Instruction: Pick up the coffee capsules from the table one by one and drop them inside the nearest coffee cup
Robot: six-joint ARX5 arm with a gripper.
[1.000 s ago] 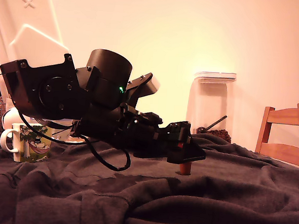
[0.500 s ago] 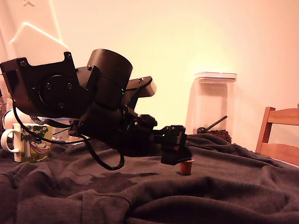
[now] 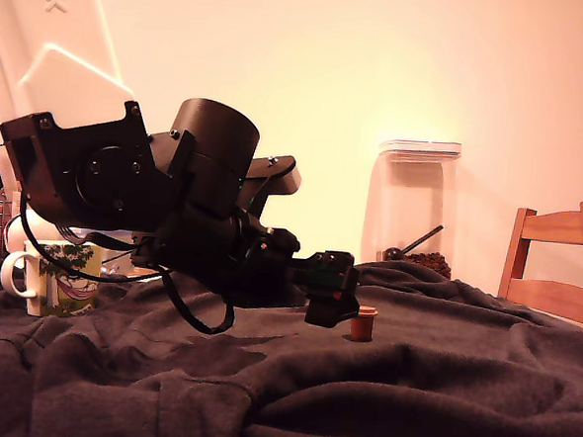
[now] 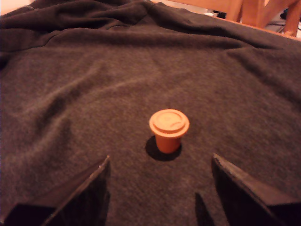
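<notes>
In the exterior view, the capsule point(image 3: 363, 323) stands on the table point(image 3: 440, 386) just off my gripper point(image 3: 332, 298), on that view's right, with the cup point(image 3: 58, 277) far behind at the left. In the wrist view, my jaws are spread wide and hold nothing; the capsule point(image 4: 169, 129) sits rim-up, straight ahead and centred between them, not yet enclosed.

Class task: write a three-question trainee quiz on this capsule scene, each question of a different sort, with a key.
1. True or false: the coffee capsule stands upright on the table, wide rim on top.
2. The tool is: A) shut on the capsule, B) open with the capsule free ahead of it, C) out of view.
3. In the exterior view, the coffee cup stands at which edge of the picture?

Key: 1 true; 2 B; 3 the exterior view's left, behind the arm.
</notes>
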